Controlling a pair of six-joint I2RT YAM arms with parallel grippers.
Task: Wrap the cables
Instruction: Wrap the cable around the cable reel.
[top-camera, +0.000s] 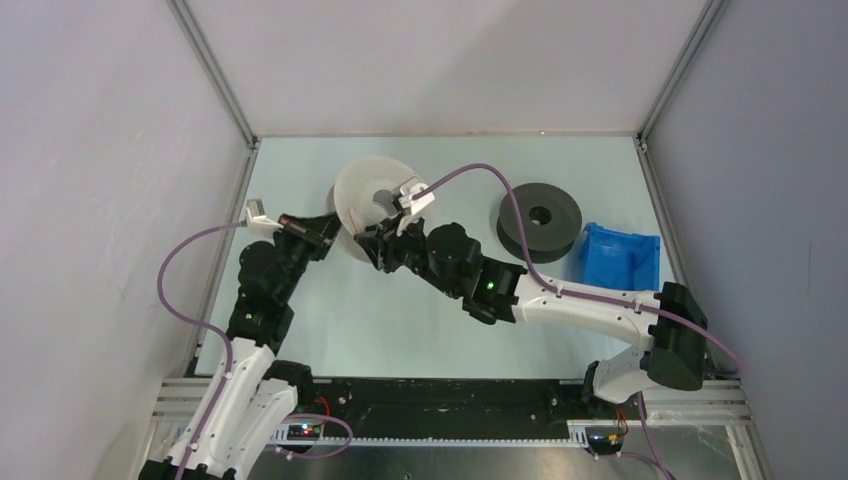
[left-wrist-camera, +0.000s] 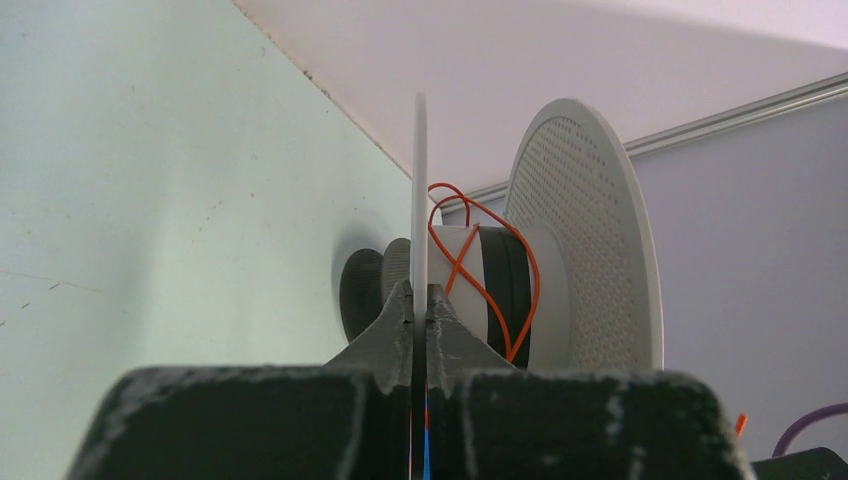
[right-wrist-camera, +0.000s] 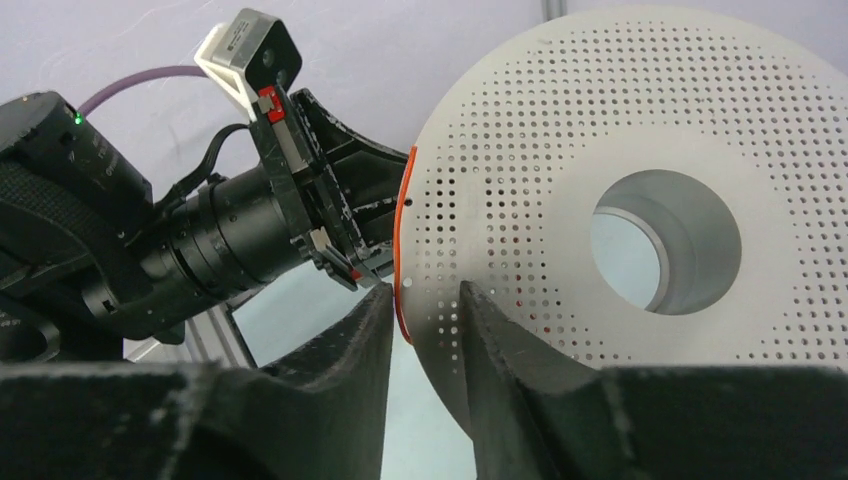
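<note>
- The left gripper (left-wrist-camera: 420, 303) is closed flat on the thin near flange of the white spool (top-camera: 372, 200). The flange is held edge-on and about level between the pads, and no gap is seen.
- The right gripper (right-wrist-camera: 425, 305) is parted by a narrow gap only. The rim of the spool's perforated flange is seen in that gap, and nothing is seen clamped.
- The reddish cable (left-wrist-camera: 460, 263) is wound loosely on the hub between the two flanges, its strands crossed.
- One run of it is laid along the flange rim, down to the inner face of a right finger (right-wrist-camera: 378, 325). Contact there cannot be told.
- The spool is between both grippers, left of centre toward the back of the table (top-camera: 330, 320).
- A dark grey spool (top-camera: 540, 222) is laid flat well apart to the right, with a blue container (top-camera: 620, 257) just beside it.
</note>
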